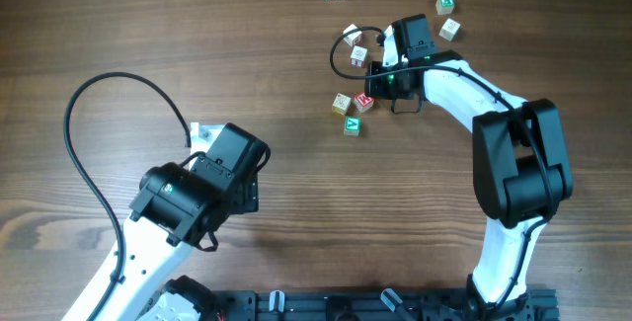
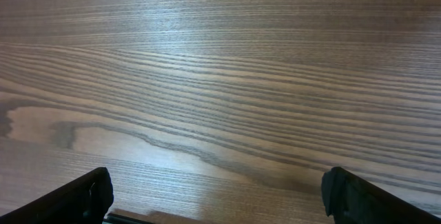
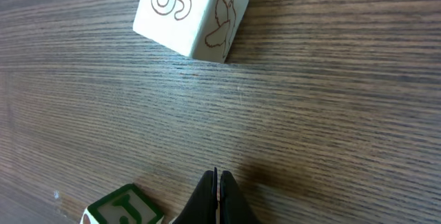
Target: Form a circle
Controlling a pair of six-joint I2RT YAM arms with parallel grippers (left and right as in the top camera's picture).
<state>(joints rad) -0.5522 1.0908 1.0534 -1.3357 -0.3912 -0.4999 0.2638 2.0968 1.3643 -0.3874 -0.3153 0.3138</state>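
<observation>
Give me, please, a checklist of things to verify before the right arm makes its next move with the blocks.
1. The right claw is empty: ok, the jaws are shut with nothing between them.
2. It is clear of the white block: ok, bare table lies between them.
3. It is clear of the green block: cannot tell, the block lies very near, at the frame edge.
4. The left claw is out of the way: ok, it is open over bare wood, far from the blocks.
5. The circle is finished: not ok, the blocks lie in a loose arc with stragglers.
</observation>
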